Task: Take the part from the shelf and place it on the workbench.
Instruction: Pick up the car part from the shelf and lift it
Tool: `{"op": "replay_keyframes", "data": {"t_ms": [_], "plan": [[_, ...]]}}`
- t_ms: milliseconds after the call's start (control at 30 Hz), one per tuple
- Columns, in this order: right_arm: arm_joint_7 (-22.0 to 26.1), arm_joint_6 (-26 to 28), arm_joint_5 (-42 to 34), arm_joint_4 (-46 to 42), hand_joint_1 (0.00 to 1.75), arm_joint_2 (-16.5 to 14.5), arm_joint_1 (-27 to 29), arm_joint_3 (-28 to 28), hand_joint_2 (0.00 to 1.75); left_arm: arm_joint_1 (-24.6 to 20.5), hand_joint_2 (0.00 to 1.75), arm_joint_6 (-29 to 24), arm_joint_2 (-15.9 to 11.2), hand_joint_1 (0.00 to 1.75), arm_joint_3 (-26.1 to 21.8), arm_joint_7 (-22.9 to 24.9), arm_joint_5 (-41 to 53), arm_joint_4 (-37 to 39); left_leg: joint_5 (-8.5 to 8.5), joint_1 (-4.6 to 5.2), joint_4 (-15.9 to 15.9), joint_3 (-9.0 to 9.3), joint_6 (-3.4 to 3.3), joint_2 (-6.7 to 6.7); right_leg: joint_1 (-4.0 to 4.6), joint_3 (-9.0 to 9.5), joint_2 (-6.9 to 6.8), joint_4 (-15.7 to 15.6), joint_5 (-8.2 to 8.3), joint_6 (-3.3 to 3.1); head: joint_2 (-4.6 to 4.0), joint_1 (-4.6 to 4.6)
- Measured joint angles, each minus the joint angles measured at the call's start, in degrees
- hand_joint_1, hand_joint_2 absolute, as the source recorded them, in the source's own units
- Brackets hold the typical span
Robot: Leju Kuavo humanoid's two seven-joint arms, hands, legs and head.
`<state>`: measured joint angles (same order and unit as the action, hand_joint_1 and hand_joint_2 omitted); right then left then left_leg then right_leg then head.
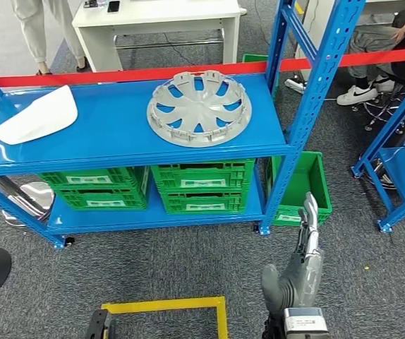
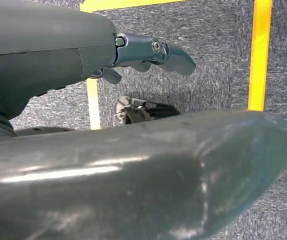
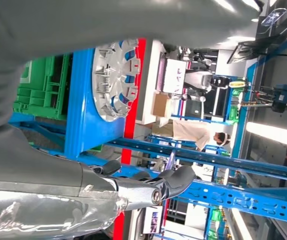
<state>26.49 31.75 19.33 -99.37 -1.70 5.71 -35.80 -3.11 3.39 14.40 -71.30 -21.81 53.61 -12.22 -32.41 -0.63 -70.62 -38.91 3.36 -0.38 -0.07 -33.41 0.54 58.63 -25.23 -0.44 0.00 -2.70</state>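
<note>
So the grey plastic hubcap lies flat on the blue shelf, toward its right end, well clear of the white panel. It looks light, stiff, a bit slick, with breakable clips, so I'd grab the rim. Right hand is empty, fingers extended; left hand is empty too, hanging over the floor.

The right hand is showing a thick grey thumb, slim silver-and-dark fingers and a silver wrist block carrying a small white label. In the right wrist view its metal links are gleaming, with a round screw at one link. The left hand is wearing smooth grey covers, its dark finger also bearing a round screw.
</note>
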Motion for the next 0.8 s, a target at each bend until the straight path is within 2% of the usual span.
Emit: {"op": "replay_keyframes", "data": {"t_ms": [33,67,100,167,200,267,333,367,400,433,500,533,567,600,667,700,733,800], "plan": [[0.0,0.0,0.0,0.0,0.00,0.0,0.0,0.0,1.75,0.0,0.00,0.0,0.0,0.00,0.0,0.0,0.0,0.0,-0.34,0.01,-2.2,-1.12,0.03,0.00,0.01,0.00,0.01,0.0,-0.01,-0.04,0.00,-0.03],[0.0,0.0,0.0,0.0,0.00,0.0,0.0,0.0,1.75,0.1,0.00,0.0,0.0,0.00,0.0,0.0,0.0,0.0,0.50,0.00,-2.1,-1.16,0.00,0.00,0.01,0.04,0.04,0.0,-0.01,-0.04,0.00,-0.06],[0.0,0.0,0.0,0.0,0.00,0.0,0.0,0.0,1.75,0.1,0.00,0.0,0.0,0.00,0.0,0.0,0.0,0.0,2.27,-0.02,0.2,-0.08,-0.07,0.00,-0.01,0.12,0.08,0.0,-0.02,0.00,0.00,-0.08],[0.0,0.0,0.0,0.0,0.00,0.0,0.0,0.0,1.75,0.0,0.00,0.0,0.0,0.00,0.0,0.0,0.0,0.0,6.07,-0.04,7.9,3.82,-0.18,0.01,0.09,0.29,0.17,0.1,-0.15,0.32,0.00,-0.16],[0.0,0.0,0.0,0.0,0.00,0.0,0.0,0.0,1.75,-0.1,0.00,0.0,0.0,0.00,0.0,0.0,0.0,0.0,7.03,-0.05,11.1,5.37,-0.38,-0.04,0.22,0.25,0.23,0.2,-0.23,0.59,0.01,-0.19],[0.0,0.0,0.0,-0.1,0.00,0.0,0.1,0.0,1.75,-0.1,0.00,-0.1,0.0,0.00,0.0,0.0,0.0,0.0,7.29,0.07,13.8,6.52,-0.96,-0.15,0.44,0.08,0.29,0.3,-0.22,1.21,0.01,-0.10],[0.1,0.0,0.0,-0.1,0.00,0.0,0.1,0.0,1.75,-0.1,0.00,-0.1,0.0,0.00,0.0,0.1,0.0,0.0,7.42,0.07,14.0,6.43,-1.77,-0.17,0.30,-0.01,0.27,0.2,-0.23,1.79,0.00,0.07],[0.1,0.1,0.0,-0.2,0.00,0.0,0.1,0.0,1.75,0.0,0.00,-0.1,0.0,0.00,0.0,0.1,0.0,0.0,7.51,0.01,14.1,6.44,-2.13,-0.15,0.24,-0.32,0.20,0.9,-0.78,2.10,0.00,0.16],[0.0,0.1,0.0,-0.2,0.00,0.0,0.1,0.0,1.75,-0.1,0.00,-0.1,0.0,0.00,0.0,0.1,0.0,0.0,7.59,-0.07,14.2,6.45,-2.43,-0.12,0.18,-1.14,0.12,2.7,-1.97,2.40,0.00,0.29],[-0.1,0.2,0.1,-0.2,0.00,0.0,0.1,0.0,1.75,-0.1,0.00,-0.2,0.0,0.00,0.0,0.1,0.0,0.0,7.60,-0.09,14.2,6.46,-2.65,-0.07,0.13,-2.59,0.05,5.8,-3.72,2.65,0.00,0.43],[-0.5,0.6,0.4,-0.2,0.00,0.0,0.1,0.0,1.75,0.0,0.00,-0.2,0.0,0.00,0.0,0.1,0.0,0.0,7.55,-0.02,14.2,6.45,-2.86,0.02,0.06,-6.28,0.00,13.7,-7.24,2.95,0.00,0.60],[-0.7,0.9,0.5,-0.2,0.00,0.0,0.1,0.0,1.75,0.0,0.00,-0.2,0.0,0.00,0.0,0.1,0.0,0.0,7.53,0.01,14.1,6.47,-2.89,0.06,0.06,-7.56,0.00,16.4,-7.93,2.98,0.00,0.61],[-0.9,1.0,0.7,-0.1,0.00,0.0,0.1,0.0,1.75,0.0,0.00,-0.3,0.0,0.00,0.0,0.1,0.0,0.0,7.51,0.03,14.1,6.52,-2.90,0.06,0.05,-7.76,0.00,16.7,-7.40,2.96,0.00,0.61],[-1.1,1.2,0.8,-0.1,0.00,0.0,0.1,0.0,1.75,0.0,0.00,-0.3,0.0,0.00,0.0,0.1,0.0,0.0,7.49,0.03,14.1,6.60,-2.87,0.04,0.05,-6.96,-0.01,15.0,-5.99,2.89,0.00,0.61],[-1.2,1.3,1.0,-0.1,0.00,0.0,0.0,0.0,1.75,0.0,0.00,-0.3,0.0,0.00,0.0,0.1,0.0,0.0,7.38,0.06,14.1,6.83,-2.68,-0.03,0.06,-2.89,-0.07,6.8,-2.14,2.64,0.00,0.62],[-1.3,1.3,1.1,-0.1,0.00,0.0,0.0,0.0,1.75,0.0,0.00,-0.3,0.0,0.00,0.0,0.1,0.0,0.0,7.32,0.15,14.1,6.85,-2.47,-0.06,0.08,-1.19,-0.08,3.4,-0.97,2.41,0.00,0.60],[-1.3,1.3,1.1,-0.1,0.00,0.0,0.0,0.0,1.75,0.0,0.00,-0.3,0.0,0.00,0.0,0.1,-0.1,0.0,7.25,0.26,14.0,6.82,-2.33,-0.08,0.07,-0.02,-0.05,0.9,-0.27,2.26,0.00,0.56],[-1.4,1.4,1.1,-0.1,0.00,0.0,0.0,0.0,1.75,0.1,0.00,-0.3,-0.1,0.00,0.0,0.1,-0.1,0.0,7.30,0.44,13.9,6.67,-2.59,-0.09,0.08,0.26,0.11,0.0,-0.09,2.13,0.00,0.49]]}}
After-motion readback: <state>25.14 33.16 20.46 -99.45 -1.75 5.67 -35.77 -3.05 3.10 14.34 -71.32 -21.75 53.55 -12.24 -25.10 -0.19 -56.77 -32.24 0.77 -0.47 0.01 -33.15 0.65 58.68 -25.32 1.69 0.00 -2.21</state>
